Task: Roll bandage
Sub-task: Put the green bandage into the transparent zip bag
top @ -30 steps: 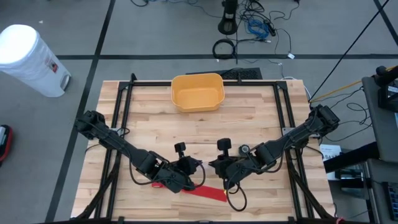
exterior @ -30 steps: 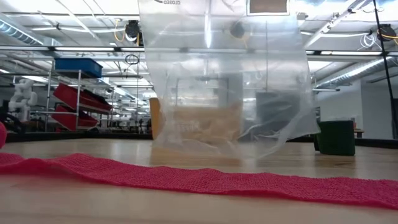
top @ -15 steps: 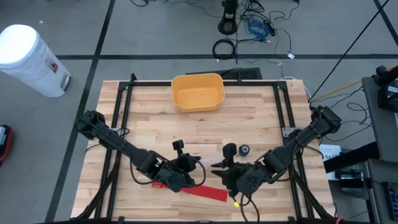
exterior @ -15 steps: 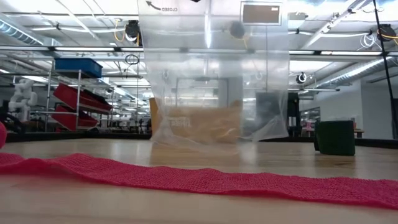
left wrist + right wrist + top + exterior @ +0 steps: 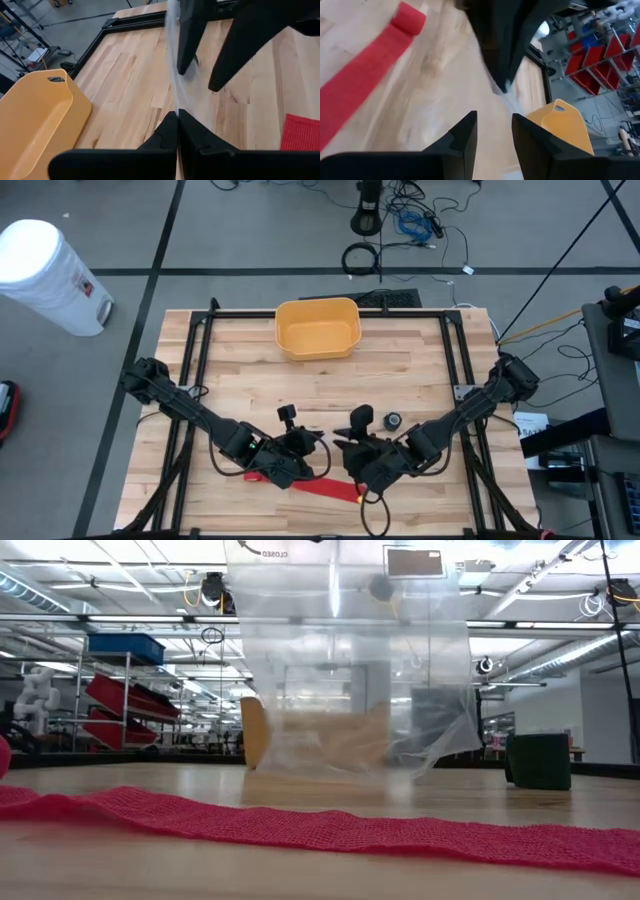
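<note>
Right gripper has let go of the clear bag and turned a little in place, jaws now apart; left gripper pinches the bag's edge shut.
Red bandage lies partly unrolled on the table at 6 o'clock, roll end under the left arm. Yellow tub at 12 o'clock holds nothing. Only the low view shows the bag hanging upright, nothing visibly inside.
</note>
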